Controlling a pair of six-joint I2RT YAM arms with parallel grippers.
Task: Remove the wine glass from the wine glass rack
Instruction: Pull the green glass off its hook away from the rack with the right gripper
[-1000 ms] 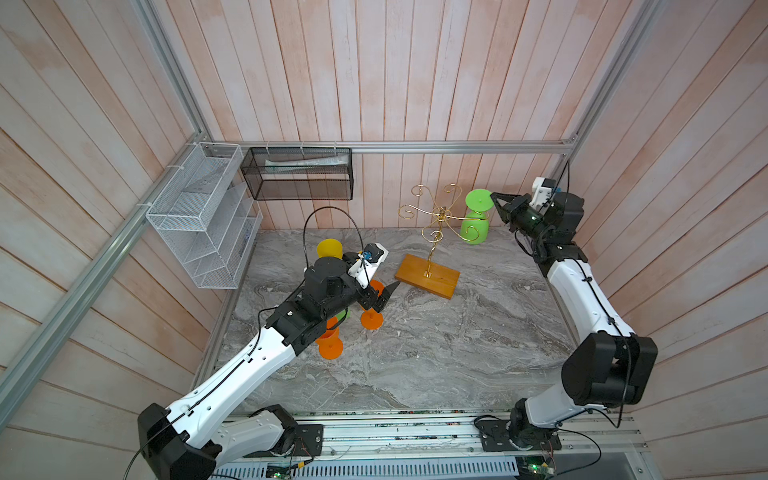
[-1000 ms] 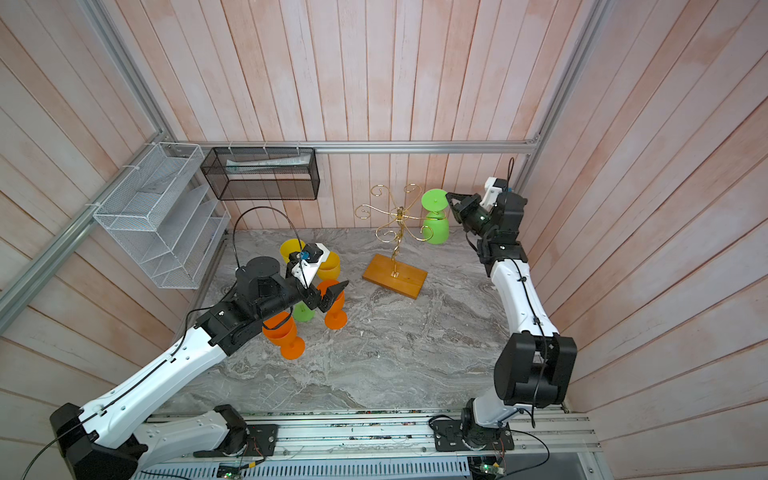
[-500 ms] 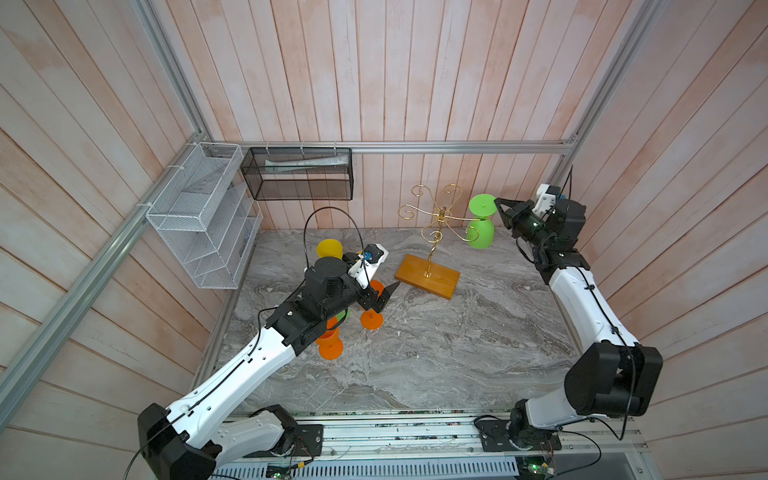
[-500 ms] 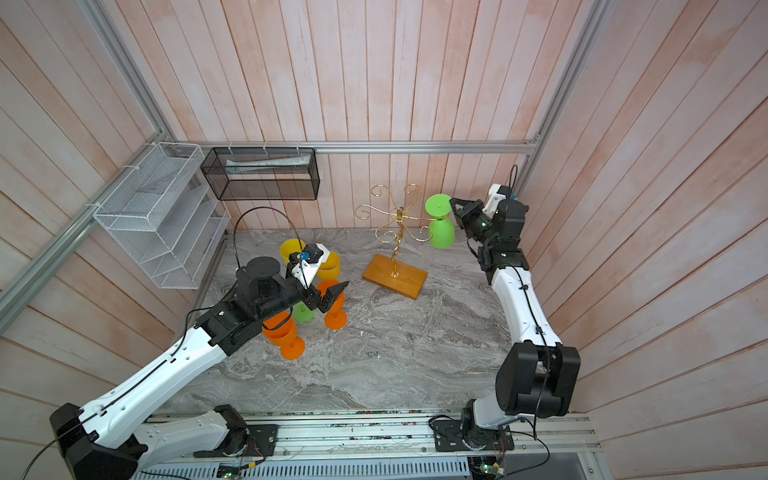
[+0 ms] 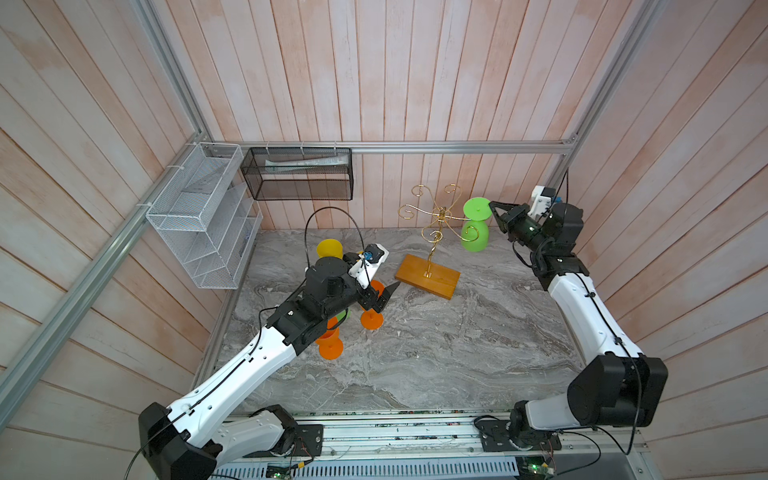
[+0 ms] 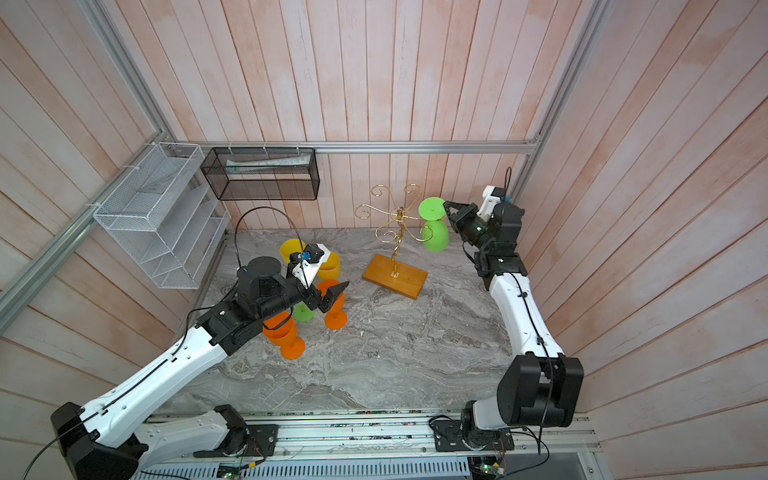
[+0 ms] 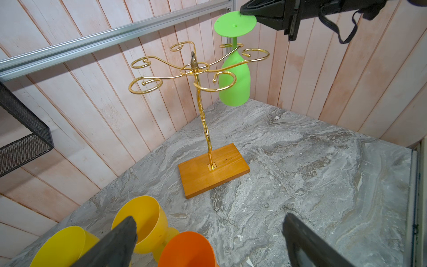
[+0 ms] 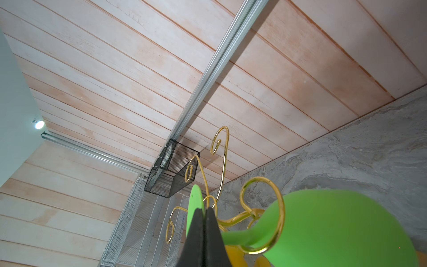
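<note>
We are pinching the green glass (image 5: 473, 241) by its flat foot in our right claw (image 5: 492, 206), bowl down, stem nearly upright; left claw (image 5: 390, 296) gaping.

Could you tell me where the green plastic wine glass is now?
In both top views the green wine glass hangs inverted at back right, among the arms of the gold wire rack, its foot pinched by the right gripper.
</note>
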